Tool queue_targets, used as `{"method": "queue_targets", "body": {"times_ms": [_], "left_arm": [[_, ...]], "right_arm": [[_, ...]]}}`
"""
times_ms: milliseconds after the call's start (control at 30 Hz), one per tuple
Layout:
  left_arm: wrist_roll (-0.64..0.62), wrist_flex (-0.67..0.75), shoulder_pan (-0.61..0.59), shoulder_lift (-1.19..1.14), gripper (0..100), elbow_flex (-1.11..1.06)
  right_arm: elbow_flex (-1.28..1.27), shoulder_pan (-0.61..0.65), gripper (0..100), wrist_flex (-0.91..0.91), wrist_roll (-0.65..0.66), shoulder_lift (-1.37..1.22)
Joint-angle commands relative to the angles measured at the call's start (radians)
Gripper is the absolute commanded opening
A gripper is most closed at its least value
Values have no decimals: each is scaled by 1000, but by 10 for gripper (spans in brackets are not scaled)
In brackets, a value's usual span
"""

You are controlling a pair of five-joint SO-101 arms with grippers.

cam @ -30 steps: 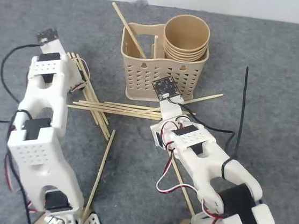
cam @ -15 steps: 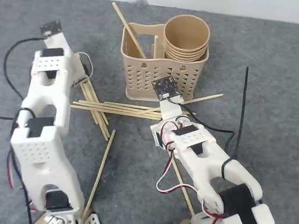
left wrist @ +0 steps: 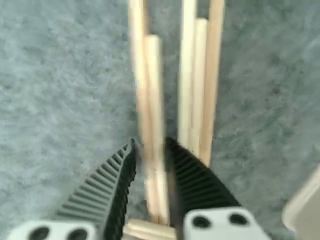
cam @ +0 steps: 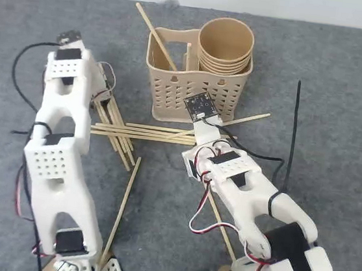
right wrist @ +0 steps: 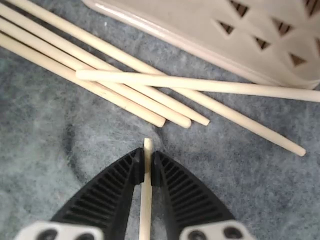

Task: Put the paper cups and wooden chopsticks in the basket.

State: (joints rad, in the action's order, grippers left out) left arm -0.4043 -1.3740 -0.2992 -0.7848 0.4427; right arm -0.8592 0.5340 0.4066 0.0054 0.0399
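Grip check: left gripper (left wrist: 150, 156) jaws narrow, straddling two bundle sticks (left wrist: 152, 100) running side by side ahead btwn them, so I'd close on those 2 only & lift w/o dragging neighbours; right gripper (right wrist: 147, 161) pinches a single chopstick (right wrist: 146, 205), basket (right wrist: 210, 30) just ahead.

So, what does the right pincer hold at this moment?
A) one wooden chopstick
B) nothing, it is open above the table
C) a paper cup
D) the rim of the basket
A: in the right wrist view the right pincer is shut on a single wooden chopstick, whose end sticks out just past the fingertips.
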Motion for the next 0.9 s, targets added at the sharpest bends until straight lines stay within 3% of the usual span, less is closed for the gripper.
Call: {"method": "queue_targets", "body": {"times_ms": [0, 300, 667, 867], "left_arm": [[3, -32, -25, 17, 11, 15], [63, 192, -17, 239, 10, -308], [72, 749, -9, 913, 11, -1072], [74, 1172, 55, 1254, 11, -1486]], "right_arm": [[11, -16, 6, -15, -5, 13], [11, -16, 6, -15, -5, 13], [9, -16, 6, -15, -5, 13], [6, -13, 6, -13, -11, 15]]}}
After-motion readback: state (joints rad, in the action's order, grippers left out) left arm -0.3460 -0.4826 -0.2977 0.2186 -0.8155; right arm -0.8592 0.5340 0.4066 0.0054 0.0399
